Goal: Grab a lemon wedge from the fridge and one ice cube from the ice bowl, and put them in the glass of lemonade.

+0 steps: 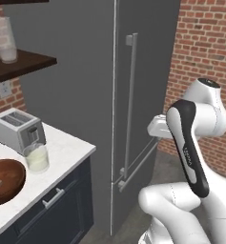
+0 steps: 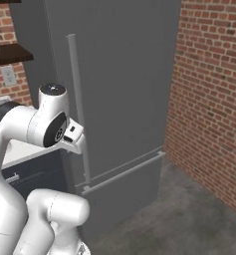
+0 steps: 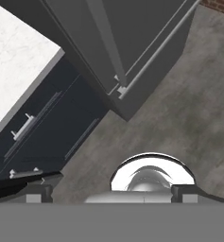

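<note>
With the hand (image 3: 113, 189) released, probably near the fridge (image 1: 86, 95), we are not yet touching its handle (image 1: 130, 105).

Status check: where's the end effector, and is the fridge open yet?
End effector open, empty, looking down at floor. Fridge shut, handle untouched. Glass of lemonade and ice bowl waiting on counter.

A silver toaster (image 1: 19, 129) stood on the white marble counter (image 1: 62, 157) above dark blue cabinets (image 1: 52, 209) with bar handles. A frosted glass (image 1: 5, 40) sat on a dark wooden shelf (image 1: 24, 63). A red brick wall (image 2: 209, 99) rose over the grey floor (image 2: 179, 219).
</note>
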